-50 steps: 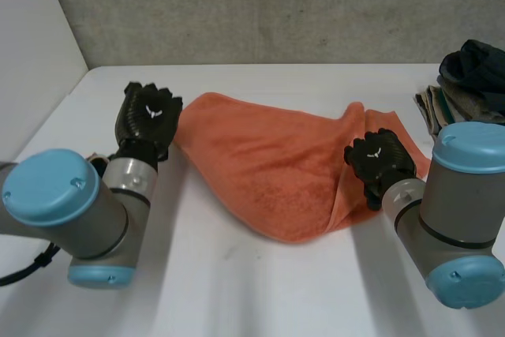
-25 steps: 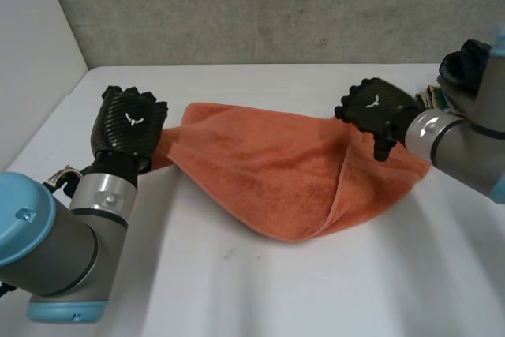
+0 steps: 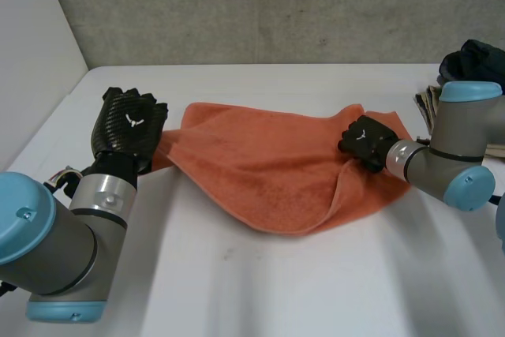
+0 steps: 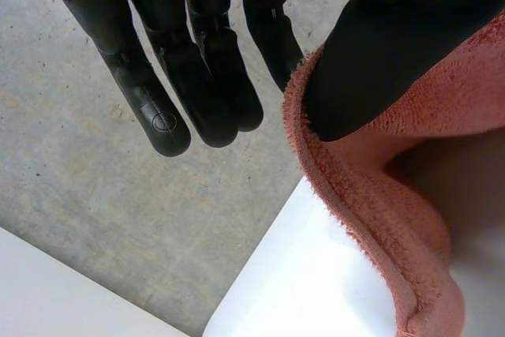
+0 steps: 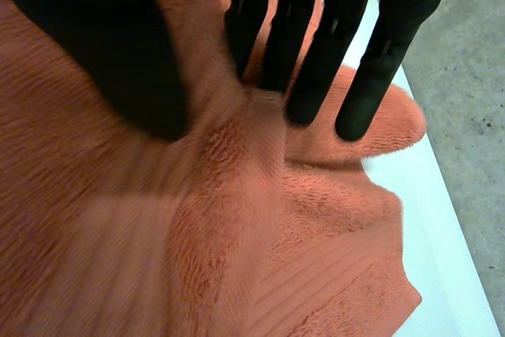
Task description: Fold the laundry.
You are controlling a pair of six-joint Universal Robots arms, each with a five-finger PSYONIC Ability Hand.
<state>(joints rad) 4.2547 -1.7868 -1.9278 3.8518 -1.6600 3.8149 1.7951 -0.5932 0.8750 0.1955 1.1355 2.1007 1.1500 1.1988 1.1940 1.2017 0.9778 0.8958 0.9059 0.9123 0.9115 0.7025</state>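
An orange towel [image 3: 268,171] lies spread and partly doubled over on the white table [image 3: 276,282]. My left hand [image 3: 126,128] is at the towel's left corner. In the left wrist view its thumb [image 4: 371,61] presses the towel's hem [image 4: 347,187] against the nearest finger [image 4: 197,76], pinching it. My right hand [image 3: 363,141] rests on the towel's right part, near the doubled-over edge. In the right wrist view a raised ridge of the towel [image 5: 213,163] is bunched between the thumb [image 5: 110,61] and the fingers [image 5: 316,61], which dig into the cloth.
A pile of dark and striped clothes [image 3: 465,76] sits at the table's back right corner, just beyond my right arm. A white side wall [image 3: 31,61] stands at the left. Bare table stretches in front of the towel.
My right hand came down from the towel's far right edge onto the cloth and drew its fingers together on a fold. The left hand pulled back towards me earlier and has since held still.
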